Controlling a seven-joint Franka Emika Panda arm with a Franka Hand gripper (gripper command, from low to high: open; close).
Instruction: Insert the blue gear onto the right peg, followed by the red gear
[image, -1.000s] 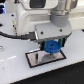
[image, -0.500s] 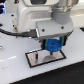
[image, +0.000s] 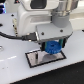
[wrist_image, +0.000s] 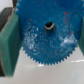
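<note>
Your fingers (wrist_image: 7, 42) are pinching the blue gear (wrist_image: 46, 36) by its toothed rim, green pads on either side, its centre hole facing the wrist camera. In the exterior view you see the blue gear (image: 53, 47) low over the grey plate (image: 37, 58) on the white worktop (image: 15, 72). Since a second ago it has barely shifted.
</note>
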